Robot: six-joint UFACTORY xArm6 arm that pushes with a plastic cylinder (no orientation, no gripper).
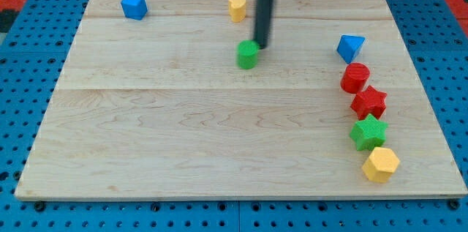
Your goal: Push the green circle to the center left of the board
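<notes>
The green circle sits on the wooden board, a little above the board's middle and slightly right of centre. My tip is the lower end of the dark rod that comes down from the view's top. It rests against the green circle's upper right side, touching or nearly touching it.
A blue block lies at the top left and a yellow block at the top centre. Down the right side stand a blue block, a red circle, a red star, a green star and a yellow hexagon.
</notes>
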